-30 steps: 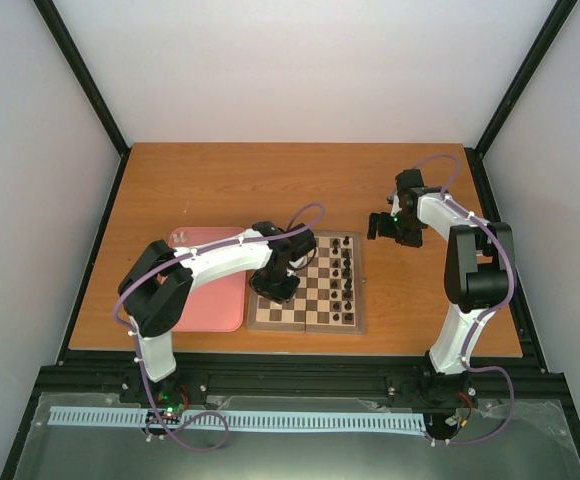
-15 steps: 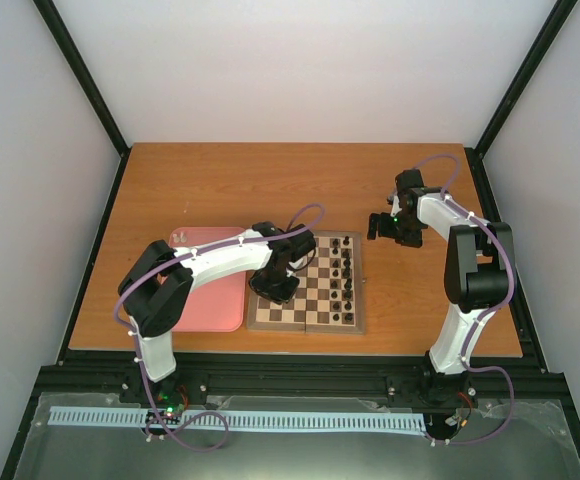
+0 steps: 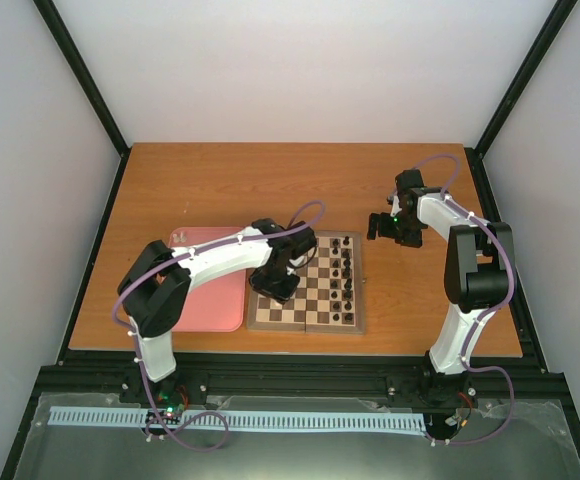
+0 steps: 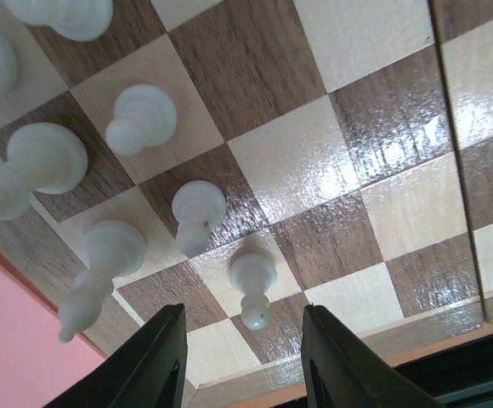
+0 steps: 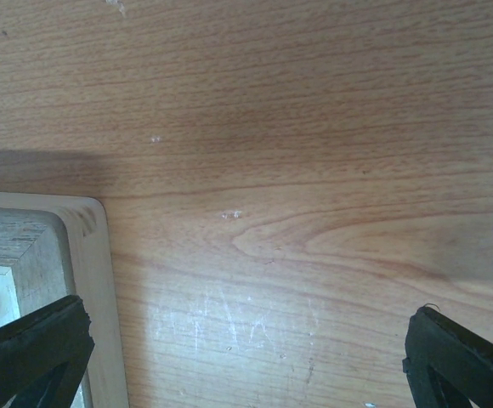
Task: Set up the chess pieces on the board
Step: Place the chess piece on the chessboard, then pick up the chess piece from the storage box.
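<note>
White pawn (image 4: 252, 289) set on the board (image 3: 310, 326), left gripper (image 4: 243, 333) parted around it

Wood squares along the board's left edge carry a row of white pieces (image 4: 140, 119), all upright; the pawn stands on a light square between the parted fingers (image 4: 157, 361), which do not appear to touch it, so this step looks like a placement ending. The next move calls for a straight lift clear of the neighbours, then a reach for another piece. Right gripper (image 5: 246, 336) hangs wide apart and empty over the table (image 5: 314, 127) beside the board's corner. Black pieces (image 3: 346, 268) line the right side. Pink tray (image 3: 210, 300) lies just beside the board's left; what it holds is too small to tell
</note>
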### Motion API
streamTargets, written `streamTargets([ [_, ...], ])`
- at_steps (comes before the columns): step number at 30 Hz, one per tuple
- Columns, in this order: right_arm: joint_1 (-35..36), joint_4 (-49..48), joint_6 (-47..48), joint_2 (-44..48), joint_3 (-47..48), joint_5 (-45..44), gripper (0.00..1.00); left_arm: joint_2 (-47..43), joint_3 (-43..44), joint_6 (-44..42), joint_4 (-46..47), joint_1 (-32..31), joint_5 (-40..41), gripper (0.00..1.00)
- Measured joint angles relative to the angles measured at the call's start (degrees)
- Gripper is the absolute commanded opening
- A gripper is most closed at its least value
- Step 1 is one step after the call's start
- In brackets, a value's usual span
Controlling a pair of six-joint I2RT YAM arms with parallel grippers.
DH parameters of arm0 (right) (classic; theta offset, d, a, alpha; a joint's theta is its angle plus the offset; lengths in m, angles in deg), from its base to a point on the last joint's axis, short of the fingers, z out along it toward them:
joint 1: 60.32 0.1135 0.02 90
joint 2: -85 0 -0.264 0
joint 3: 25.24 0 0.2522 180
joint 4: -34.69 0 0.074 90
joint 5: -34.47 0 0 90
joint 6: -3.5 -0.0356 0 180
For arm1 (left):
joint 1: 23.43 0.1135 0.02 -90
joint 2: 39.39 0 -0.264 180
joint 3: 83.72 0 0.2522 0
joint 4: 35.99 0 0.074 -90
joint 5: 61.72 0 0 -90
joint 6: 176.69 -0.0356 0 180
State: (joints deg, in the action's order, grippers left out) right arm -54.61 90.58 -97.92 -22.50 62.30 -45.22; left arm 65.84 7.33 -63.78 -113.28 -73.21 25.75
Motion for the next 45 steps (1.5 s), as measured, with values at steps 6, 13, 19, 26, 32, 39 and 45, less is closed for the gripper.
streamTargets([
  [6, 0.0, 0.0, 0.0, 0.0, 0.0, 0.0, 1.0, -0.6, 3.1, -0.2, -2.7, 0.0, 0.0, 0.4],
  [13, 0.0, -0.1, 0.0, 0.0, 0.0, 0.1, 1.0, -3.3, 16.9, -1.2, -8.1, 0.9, -0.1, 0.47],
  [19, 0.0, -0.4, 0.0, 0.0, 0.0, 0.7, 1.0, -8.6, 21.2, -1.1, -8.4, 13.0, -0.3, 0.52],
  [26, 0.0, -0.5, 0.0, 0.0, 0.0, 1.1, 1.0, -8.2, 13.9, -0.9, -6.7, 35.6, 6.1, 0.49],
  [32, 0.0, -0.6, 0.0, 0.0, 0.0, 1.1, 1.0, -4.9, 8.3, -1.1, -2.8, 45.6, 8.6, 0.43],
  [39, 0.0, -0.5, 0.0, 0.0, 0.0, 1.1, 1.0, 2.2, 8.8, -2.1, 1.2, 47.3, 9.0, 0.41],
  [45, 0.0, -0.5, 0.0, 0.0, 0.0, 1.0, 1.0, 7.5, 11.5, -3.2, 2.8, 47.4, 9.9, 0.4],
])
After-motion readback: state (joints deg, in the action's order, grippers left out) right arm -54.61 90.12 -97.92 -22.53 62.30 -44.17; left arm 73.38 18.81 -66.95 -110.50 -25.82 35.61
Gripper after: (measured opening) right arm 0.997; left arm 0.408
